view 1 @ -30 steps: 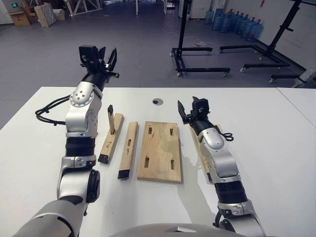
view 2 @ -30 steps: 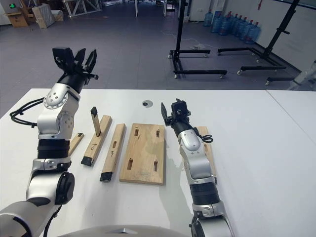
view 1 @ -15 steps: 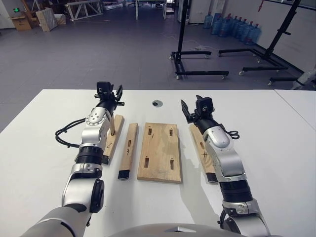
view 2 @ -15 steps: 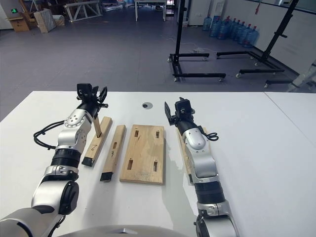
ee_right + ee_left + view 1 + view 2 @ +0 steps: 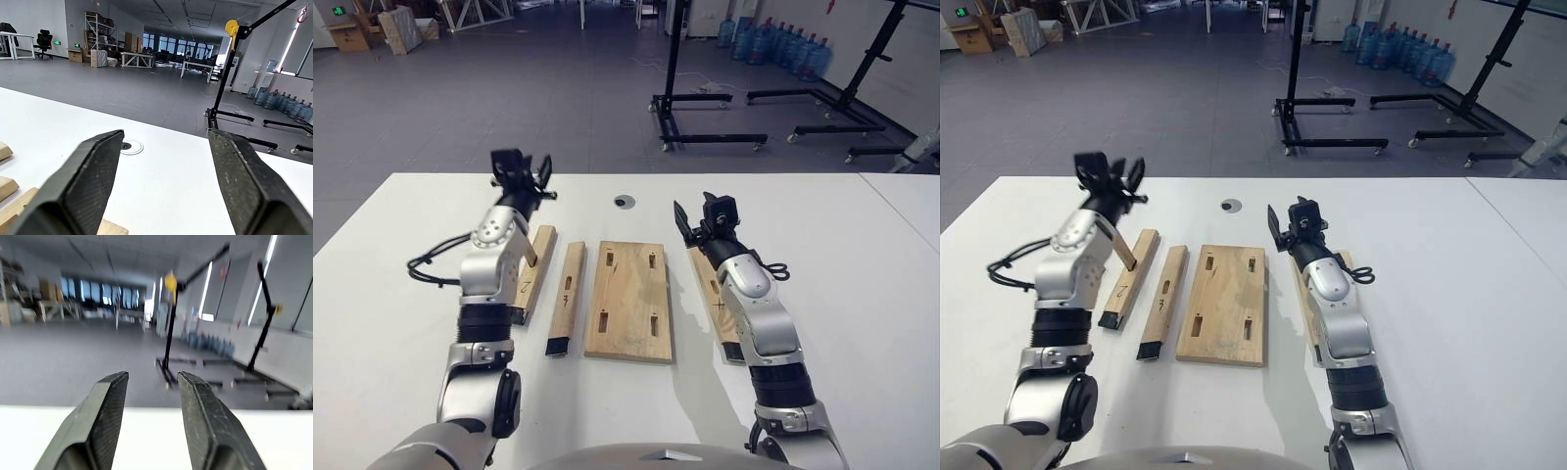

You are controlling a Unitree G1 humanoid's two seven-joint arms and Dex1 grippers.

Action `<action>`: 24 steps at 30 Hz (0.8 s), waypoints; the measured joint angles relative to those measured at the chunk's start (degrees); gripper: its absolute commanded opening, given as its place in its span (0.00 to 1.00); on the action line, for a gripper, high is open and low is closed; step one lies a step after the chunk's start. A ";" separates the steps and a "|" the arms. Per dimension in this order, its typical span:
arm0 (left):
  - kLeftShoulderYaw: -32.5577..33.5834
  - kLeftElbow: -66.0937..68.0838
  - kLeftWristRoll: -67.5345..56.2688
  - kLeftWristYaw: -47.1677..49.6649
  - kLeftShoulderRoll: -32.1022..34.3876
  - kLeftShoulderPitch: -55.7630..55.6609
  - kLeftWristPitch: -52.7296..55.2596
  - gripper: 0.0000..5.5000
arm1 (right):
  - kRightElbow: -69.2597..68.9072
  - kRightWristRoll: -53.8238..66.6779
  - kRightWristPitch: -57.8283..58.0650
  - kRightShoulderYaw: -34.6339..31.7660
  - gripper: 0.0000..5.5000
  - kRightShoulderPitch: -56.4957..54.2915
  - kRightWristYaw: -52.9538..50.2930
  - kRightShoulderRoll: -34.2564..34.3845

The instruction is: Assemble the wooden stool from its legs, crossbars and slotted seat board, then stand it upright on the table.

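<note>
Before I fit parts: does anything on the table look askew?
A short crossbar sticks up at a slant from the leftmost leg in view, while the seat board and the neighbouring leg lie flat.

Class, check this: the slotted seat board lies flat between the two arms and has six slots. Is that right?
No. The seat board has four slots, not six, as the left eye view shows. It does lie flat between the two arms.
</note>
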 measured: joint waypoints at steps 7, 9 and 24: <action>1.52 -16.99 0.76 -0.16 6.49 -0.58 4.67 0.33 | -1.21 -0.04 -0.01 -0.18 0.57 2.15 -1.13 0.42; 1.77 -25.85 1.84 -0.54 7.42 8.92 5.09 0.33 | -2.22 -0.06 0.00 -0.77 0.57 4.50 -2.11 0.64; -7.47 -24.52 5.87 -0.46 1.47 45.81 11.65 0.65 | -5.65 -0.61 1.26 0.36 0.57 7.87 -2.14 -0.11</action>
